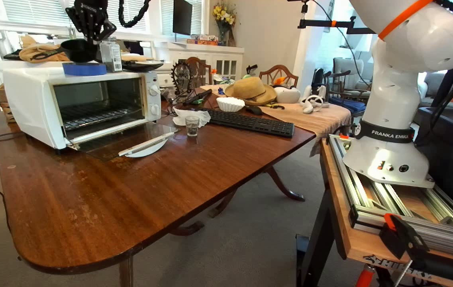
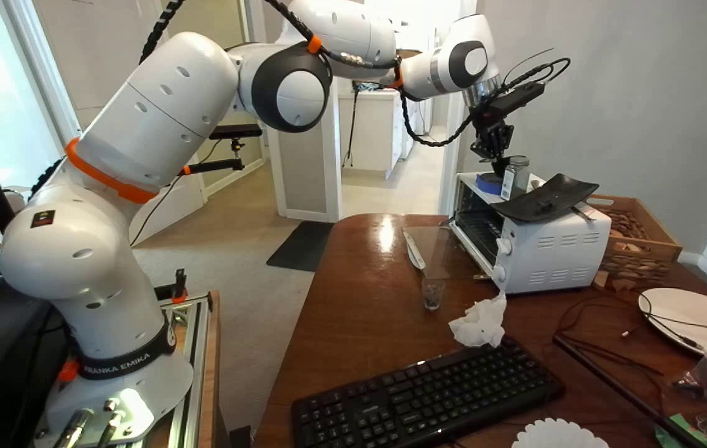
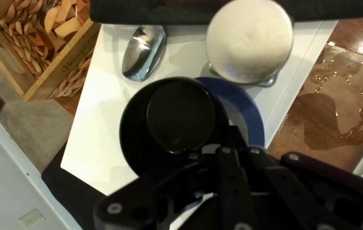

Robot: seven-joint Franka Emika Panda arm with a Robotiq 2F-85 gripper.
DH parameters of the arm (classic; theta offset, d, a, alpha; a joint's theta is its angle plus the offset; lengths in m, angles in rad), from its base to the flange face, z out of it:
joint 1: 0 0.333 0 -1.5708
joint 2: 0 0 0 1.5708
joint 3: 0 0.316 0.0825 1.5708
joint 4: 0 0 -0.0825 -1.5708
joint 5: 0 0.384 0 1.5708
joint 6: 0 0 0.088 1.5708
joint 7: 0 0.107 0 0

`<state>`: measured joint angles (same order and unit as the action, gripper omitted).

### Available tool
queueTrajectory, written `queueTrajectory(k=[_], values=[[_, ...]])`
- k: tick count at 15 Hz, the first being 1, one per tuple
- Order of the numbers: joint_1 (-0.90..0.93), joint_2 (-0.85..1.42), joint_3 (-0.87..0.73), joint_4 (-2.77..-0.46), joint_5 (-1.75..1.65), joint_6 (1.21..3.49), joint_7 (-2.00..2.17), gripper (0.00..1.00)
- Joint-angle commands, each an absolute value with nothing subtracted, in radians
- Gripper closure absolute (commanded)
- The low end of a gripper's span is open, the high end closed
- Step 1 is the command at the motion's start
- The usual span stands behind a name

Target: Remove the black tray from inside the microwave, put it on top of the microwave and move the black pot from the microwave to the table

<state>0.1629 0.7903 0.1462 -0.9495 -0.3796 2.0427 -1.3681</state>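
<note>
1. On the wooden table (image 1: 91,207), far left in an exterior view, we see the toaster oven (image 1: 35,103).
2. Over its top, the black saucepan (image 1: 78,52) points its handle (image 1: 47,53) left.
3. Our claw (image 1: 95,41) looks pinched on its right rim; we judge it must rise, then travel near and right.

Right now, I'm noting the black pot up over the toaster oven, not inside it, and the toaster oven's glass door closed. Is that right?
Not quite: both exterior views show the glass door open, folded down over the table. The rest stands: the black pot is up over the toaster oven, not inside it.
</note>
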Motion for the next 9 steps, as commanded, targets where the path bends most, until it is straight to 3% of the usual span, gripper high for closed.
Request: queueTrajectory(k=[1,9], values=[[0.172,0.78,0.143,-0.934,-0.383,2.031,-1.351,0.99],[0.167,0.704,0.111,-1.01,-0.402,2.217,-1.16,0.99]])
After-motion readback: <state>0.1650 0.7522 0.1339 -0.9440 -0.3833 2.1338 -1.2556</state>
